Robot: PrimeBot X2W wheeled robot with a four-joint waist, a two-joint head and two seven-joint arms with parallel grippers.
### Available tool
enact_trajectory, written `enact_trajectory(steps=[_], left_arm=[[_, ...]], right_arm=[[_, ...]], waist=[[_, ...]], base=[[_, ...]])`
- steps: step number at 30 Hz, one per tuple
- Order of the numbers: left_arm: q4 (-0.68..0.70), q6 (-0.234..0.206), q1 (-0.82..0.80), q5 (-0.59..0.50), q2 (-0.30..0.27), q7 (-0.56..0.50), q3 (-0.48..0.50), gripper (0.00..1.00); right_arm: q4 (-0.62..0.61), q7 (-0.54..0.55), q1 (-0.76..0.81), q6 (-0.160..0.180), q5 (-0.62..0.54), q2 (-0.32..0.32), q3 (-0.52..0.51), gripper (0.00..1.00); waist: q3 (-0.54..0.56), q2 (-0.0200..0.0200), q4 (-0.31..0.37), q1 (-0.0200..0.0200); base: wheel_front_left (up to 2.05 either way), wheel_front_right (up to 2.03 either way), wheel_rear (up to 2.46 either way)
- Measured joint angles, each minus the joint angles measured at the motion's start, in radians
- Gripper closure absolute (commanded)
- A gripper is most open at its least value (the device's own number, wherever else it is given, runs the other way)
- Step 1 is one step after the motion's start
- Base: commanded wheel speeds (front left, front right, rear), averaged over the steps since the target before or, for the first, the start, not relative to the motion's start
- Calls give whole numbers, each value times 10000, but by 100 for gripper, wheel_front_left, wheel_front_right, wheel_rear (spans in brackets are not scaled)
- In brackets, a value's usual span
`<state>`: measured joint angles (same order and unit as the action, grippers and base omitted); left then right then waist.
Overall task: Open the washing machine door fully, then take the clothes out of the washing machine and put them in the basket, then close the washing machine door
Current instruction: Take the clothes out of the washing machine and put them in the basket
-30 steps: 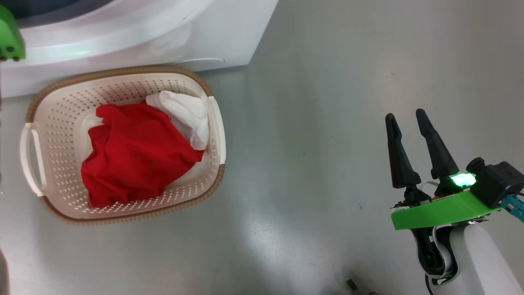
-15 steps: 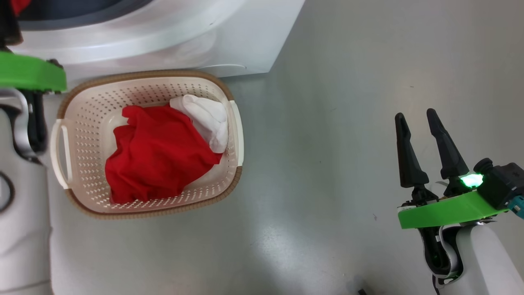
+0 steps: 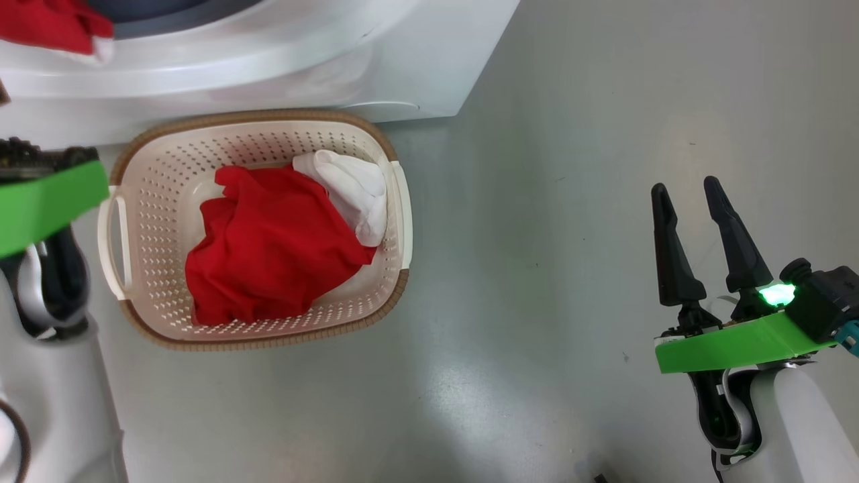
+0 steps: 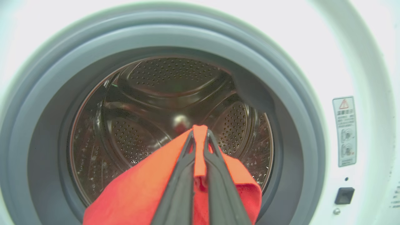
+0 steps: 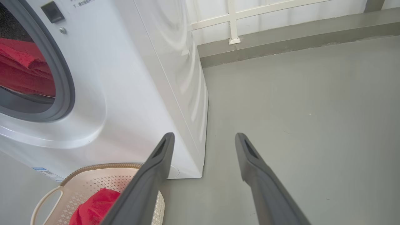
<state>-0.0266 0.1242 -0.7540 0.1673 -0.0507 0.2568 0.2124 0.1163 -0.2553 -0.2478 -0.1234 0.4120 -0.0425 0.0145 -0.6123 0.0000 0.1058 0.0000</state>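
Note:
In the left wrist view my left gripper (image 4: pixel 199 134) is shut on a red cloth (image 4: pixel 150 190) that hangs from its fingers just in front of the steel drum (image 4: pixel 162 93). The same cloth (image 3: pixel 54 27) lies over the lower lip of the washing machine (image 3: pixel 302 60). On the floor below stands the basket (image 3: pixel 168 154), holding another red garment (image 3: pixel 275 248) and a white cloth (image 3: pixel 356 191). My right gripper (image 3: pixel 686 188) is open with nothing in it, over bare floor far right of the basket. The door is out of view.
The grey-blue seal (image 4: pixel 281 93) rings the opening, with a warning sticker (image 4: pixel 344 131) to its right. A low wall ledge (image 5: pixel 297 34) runs behind the machine's side (image 5: pixel 175 78). My left forearm (image 3: pixel 47 376) stands beside the basket's left handle (image 3: pixel 114 248).
The camera has shifted, so the whole picture slid right. My left arm has drawn back from the machine, and more red cloth now shows at the opening. The right gripper has stayed open.

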Motion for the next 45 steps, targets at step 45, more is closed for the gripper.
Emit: enact_trajectory(steps=[45], left_arm=[[-1260,10,2028,81,-311,42,-1670,100]], right_arm=[[-27,0,-31,0,75,-4,280,0]], waist=[[-424,0,155,0]], base=[[0,0,0]])
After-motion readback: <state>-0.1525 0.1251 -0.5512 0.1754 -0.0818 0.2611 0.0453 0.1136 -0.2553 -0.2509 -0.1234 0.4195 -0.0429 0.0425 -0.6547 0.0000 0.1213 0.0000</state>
